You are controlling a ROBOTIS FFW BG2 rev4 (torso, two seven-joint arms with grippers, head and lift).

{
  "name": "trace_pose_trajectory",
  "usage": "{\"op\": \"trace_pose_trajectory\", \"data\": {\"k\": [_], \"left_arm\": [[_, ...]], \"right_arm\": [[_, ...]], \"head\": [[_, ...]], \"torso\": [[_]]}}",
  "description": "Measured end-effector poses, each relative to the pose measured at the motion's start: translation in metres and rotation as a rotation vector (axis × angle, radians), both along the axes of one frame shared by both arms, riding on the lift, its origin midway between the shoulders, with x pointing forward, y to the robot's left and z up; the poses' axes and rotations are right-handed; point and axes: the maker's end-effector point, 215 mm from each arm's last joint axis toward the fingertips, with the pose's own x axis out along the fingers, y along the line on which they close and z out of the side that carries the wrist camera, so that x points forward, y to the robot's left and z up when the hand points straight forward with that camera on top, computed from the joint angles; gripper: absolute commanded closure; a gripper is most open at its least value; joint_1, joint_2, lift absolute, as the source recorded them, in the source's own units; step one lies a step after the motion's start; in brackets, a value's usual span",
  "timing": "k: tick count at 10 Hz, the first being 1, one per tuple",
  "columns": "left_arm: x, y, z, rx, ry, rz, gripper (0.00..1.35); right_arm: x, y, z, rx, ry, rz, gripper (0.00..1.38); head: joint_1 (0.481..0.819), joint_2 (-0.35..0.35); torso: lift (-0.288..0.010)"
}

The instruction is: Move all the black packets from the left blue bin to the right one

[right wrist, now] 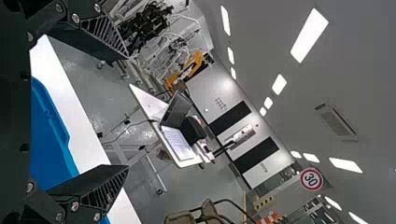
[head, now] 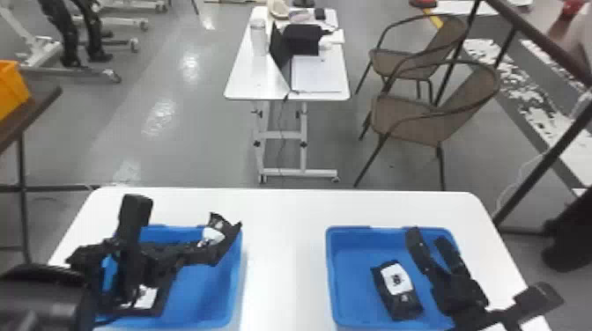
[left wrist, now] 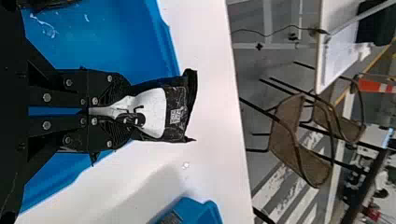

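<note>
One black packet (head: 227,235) juts tilted from the grip of the robot's left gripper (head: 191,255), above the far inner corner of the left blue bin (head: 205,286). The gripper's two fingers are closed on one end of it, its white label partly exposed beyond the tips.

A second packet (head: 159,303) lies in the same bin, partly hidden beneath the left arm, while a third packet (head: 409,303) rests label up on the floor of the right blue bin (head: 352,273). The right gripper (head: 428,240) hangs over the outer side of that bin, its fingers well apart and holding nothing.

Both bins sit on a white table (head: 282,220), with bare tabletop between them. Beyond it, a smaller wheeled table (head: 246,79) bears an open laptop (head: 279,48). Two brown armchairs, a nearer chair (head: 405,119) and a farther chair (head: 392,62), stand to its right. At far left, an orange crate (head: 11,88) sits on a dark table (head: 42,97).
</note>
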Motion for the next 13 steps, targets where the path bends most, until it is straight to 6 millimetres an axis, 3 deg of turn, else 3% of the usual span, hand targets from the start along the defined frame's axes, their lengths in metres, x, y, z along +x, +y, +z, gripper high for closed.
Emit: {"op": "trace_pose_trajectory", "data": {"k": [1, 3, 4, 6, 9, 13], "left_arm": [[-0.002, -0.019, 0.032, -0.032, -0.054, -0.046, 1.14], [0.009, -0.088, 0.078, -0.092, -0.169, -0.233, 1.14], [0.014, -0.122, 0.081, -0.112, -0.193, -0.333, 1.14], [0.024, -0.17, 0.07, -0.148, -0.2, -0.456, 1.14], [0.043, -0.208, 0.075, -0.166, -0.223, -0.524, 1.14], [0.037, -0.271, 0.094, -0.24, -0.233, -0.638, 1.14]], "right_arm": [[0.001, 0.007, 0.007, 0.005, -0.013, 0.025, 0.19], [0.015, 0.033, 0.031, 0.016, -0.071, 0.12, 0.19], [0.026, 0.046, 0.047, 0.014, -0.11, 0.161, 0.19], [0.046, 0.064, 0.071, 0.003, -0.161, 0.207, 0.19], [0.06, 0.08, 0.09, -0.001, -0.194, 0.236, 0.19], [0.07, 0.107, 0.1, 0.012, -0.21, 0.287, 0.19]], "head": [[0.695, -0.04], [0.695, -0.078], [0.695, -0.104], [0.695, -0.14], [0.695, -0.157], [0.695, -0.194]], "torso": [[0.0], [0.0], [0.0], [0.0], [0.0], [0.0]]}}
